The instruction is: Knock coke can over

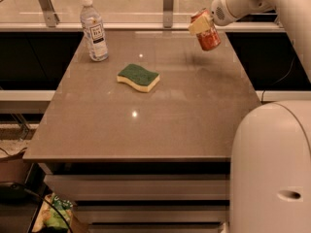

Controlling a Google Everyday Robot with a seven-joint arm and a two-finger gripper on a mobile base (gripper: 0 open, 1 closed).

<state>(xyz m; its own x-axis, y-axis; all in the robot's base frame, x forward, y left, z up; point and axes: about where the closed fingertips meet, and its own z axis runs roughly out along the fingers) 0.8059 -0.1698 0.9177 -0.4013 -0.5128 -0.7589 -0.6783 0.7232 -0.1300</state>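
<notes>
The red coke can [210,37] is at the far right of the table [146,130], tilted with its silver top leaning left. It hangs a little above the tabletop. My gripper [201,23] reaches in from the upper right on the white arm and is shut on the can's upper part. A pale finger pad [198,25] lies across the can's left side.
A clear water bottle [95,30] with a white cap stands at the far left. A green and yellow sponge [138,77] lies mid-table. A glass railing with metal posts [168,6] runs behind the table. Part of my white arm [272,169] fills the lower right.
</notes>
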